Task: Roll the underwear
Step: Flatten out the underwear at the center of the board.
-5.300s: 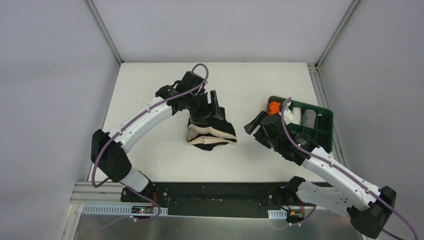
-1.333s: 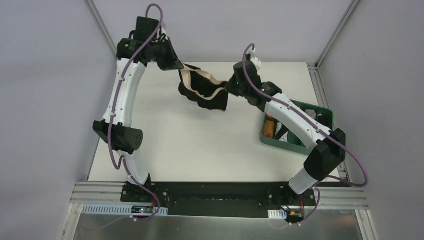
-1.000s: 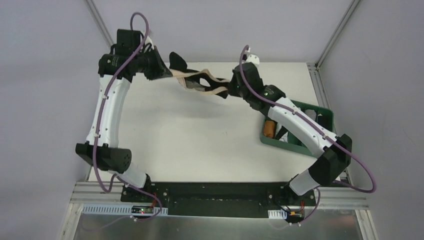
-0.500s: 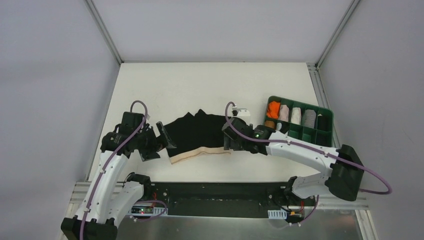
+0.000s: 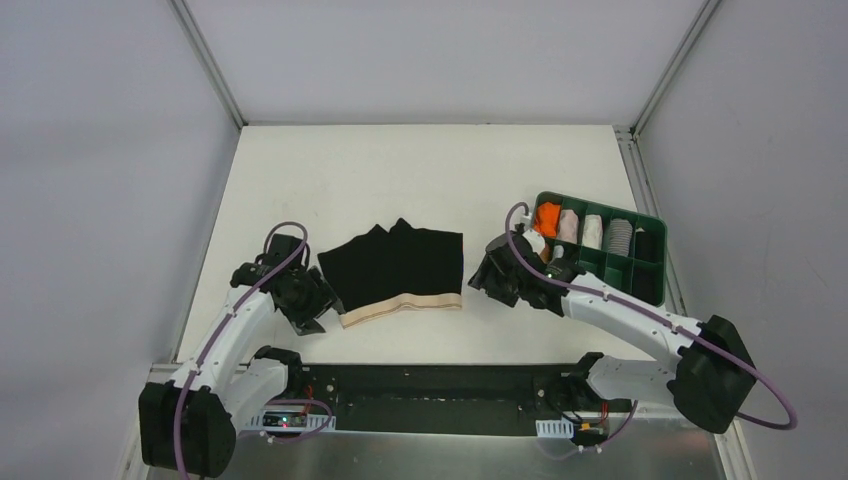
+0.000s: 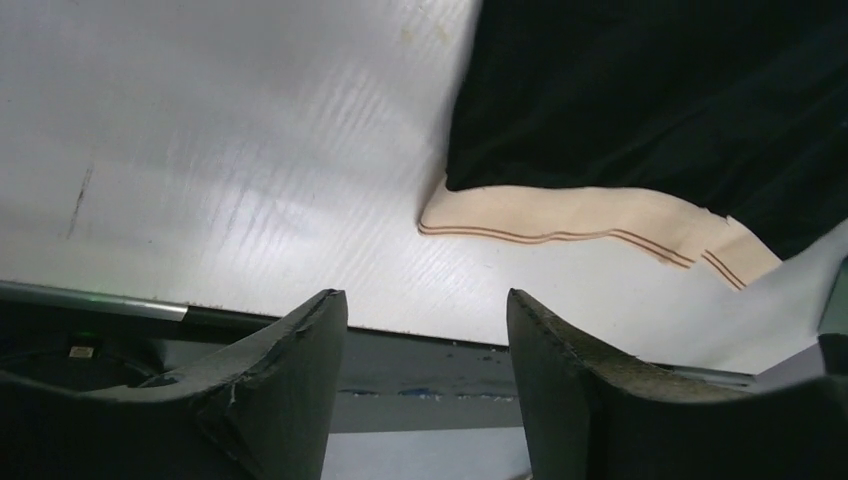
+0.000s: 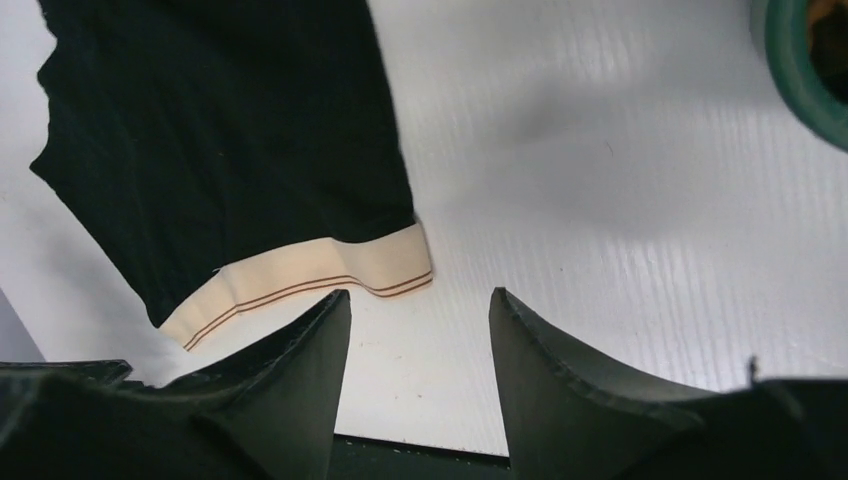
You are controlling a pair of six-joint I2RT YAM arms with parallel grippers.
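Observation:
The underwear (image 5: 395,265) lies spread flat on the white table, black fabric with its beige waistband (image 5: 400,306) toward the near edge. In the wrist views the underwear (image 6: 650,110) (image 7: 230,130) fills the upper part of each picture, with the striped waistband (image 6: 580,215) (image 7: 300,275) below it. My left gripper (image 5: 312,310) stands open just left of the waistband's corner, holding nothing. Just right of the garment my right gripper (image 5: 485,280) is open and empty too. The left gripper (image 6: 428,320) and the right gripper (image 7: 420,315) show only bare table and the black base rail between their fingers.
A green compartment tray (image 5: 650,290) sits at the right, holding several rolled garments, orange (image 5: 546,217), white and grey. Its rim (image 7: 795,70) shows at the top right of the right wrist view. The table's near edge and black base rail (image 5: 430,385) lie just on the near side of both grippers.
Both arms brought the stretched underwear down from the far side, laid it flat near the front edge and let go. The grippers now stand apart on either side.

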